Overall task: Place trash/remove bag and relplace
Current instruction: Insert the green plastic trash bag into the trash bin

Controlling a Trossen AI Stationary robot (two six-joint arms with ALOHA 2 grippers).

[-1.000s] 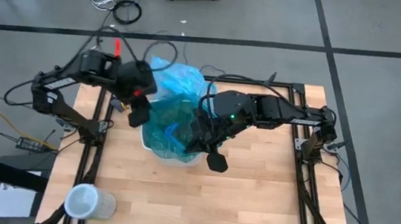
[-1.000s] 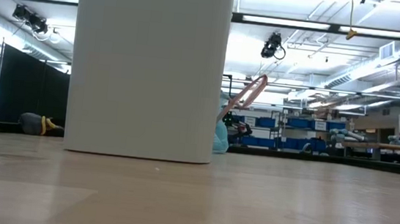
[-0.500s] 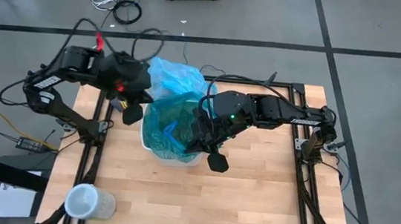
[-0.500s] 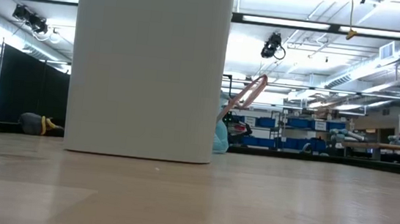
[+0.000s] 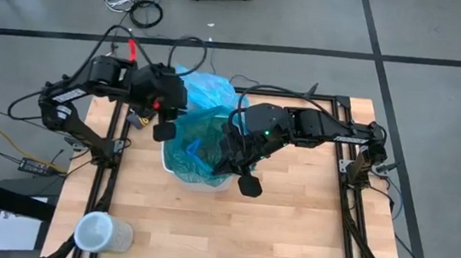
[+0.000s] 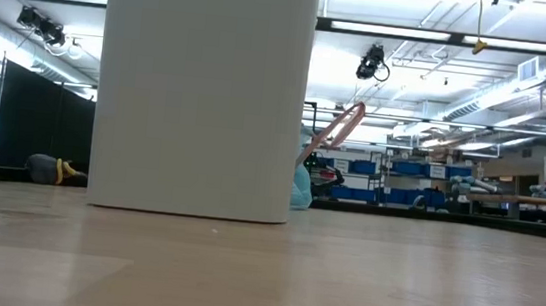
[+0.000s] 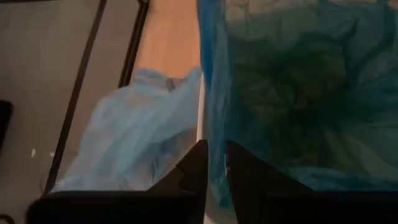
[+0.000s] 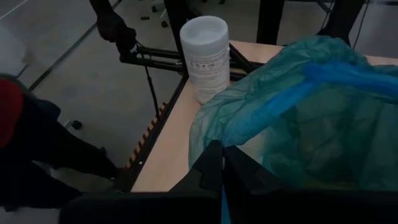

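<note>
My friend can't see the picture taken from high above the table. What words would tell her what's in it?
Two dark robot arms meet over a white bin lined with teal plastic, in the middle of a wooden table. The left claw is at the bin's left rim, the right claw at its right rim. A light blue bag lies behind the bin, and a white tub stands near the front left corner.

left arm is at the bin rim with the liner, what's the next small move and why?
Probably bring the left gripper down onto the liner edge and close. Its fingers stand slightly apart right at the teal-green liner's rim, with the light blue bag bunched behind the bin. The right gripper is shut on the liner at the opposite rim, so that side looks anchored.
</note>
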